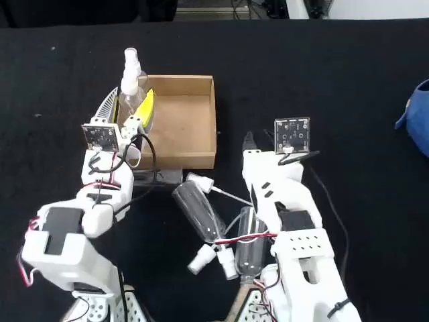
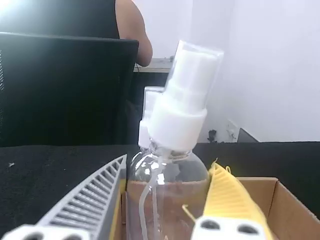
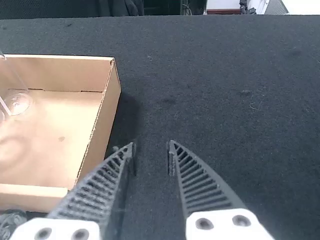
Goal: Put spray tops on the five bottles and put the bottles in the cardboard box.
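Bottle (image 1: pixel 132 84) with its spray top (image 2: pixel 187 100) stands upright, pinched in my left claw (image 1: pixel 131 100) at the left wall of the cardboard box (image 1: pixel 214 121). My right claw (image 3: pixel 151 146) hangs slightly open, holding nothing, over the bench (image 1: pixel 322 80) beside the box. Three more bottles (image 1: pixel 198 211) lie between my arms.

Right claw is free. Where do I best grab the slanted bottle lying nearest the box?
I'd take the bottle at mid-body, from straight above, right claw turned across its long axis. It lies on its side, slanted, its round wall bare on top. A spray top lies by its box-side end; avoid that.
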{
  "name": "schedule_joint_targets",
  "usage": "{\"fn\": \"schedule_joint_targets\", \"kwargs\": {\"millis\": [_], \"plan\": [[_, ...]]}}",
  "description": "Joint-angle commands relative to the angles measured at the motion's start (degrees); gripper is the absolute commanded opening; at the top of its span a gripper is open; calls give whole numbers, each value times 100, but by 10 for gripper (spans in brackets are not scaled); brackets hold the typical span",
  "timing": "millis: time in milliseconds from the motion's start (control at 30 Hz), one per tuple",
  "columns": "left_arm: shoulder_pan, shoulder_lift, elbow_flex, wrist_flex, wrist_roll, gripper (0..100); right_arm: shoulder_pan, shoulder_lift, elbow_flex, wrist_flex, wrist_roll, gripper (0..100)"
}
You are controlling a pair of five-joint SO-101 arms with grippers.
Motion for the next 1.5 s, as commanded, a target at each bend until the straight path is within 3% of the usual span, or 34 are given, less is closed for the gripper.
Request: {"fn": "schedule_joint_targets", "kwargs": {"millis": [0, 900, 1467], "plan": [[-66, 255, -330, -360, 26, 30, 141, -119, -66, -167, 53, 82], [-295, 1319, -796, -536, 35, 33, 132, -145, -48, -167, 53, 82], [-321, 1327, -971, -545, 35, 34, 132, -127, -48, -167, 53, 82]]}}
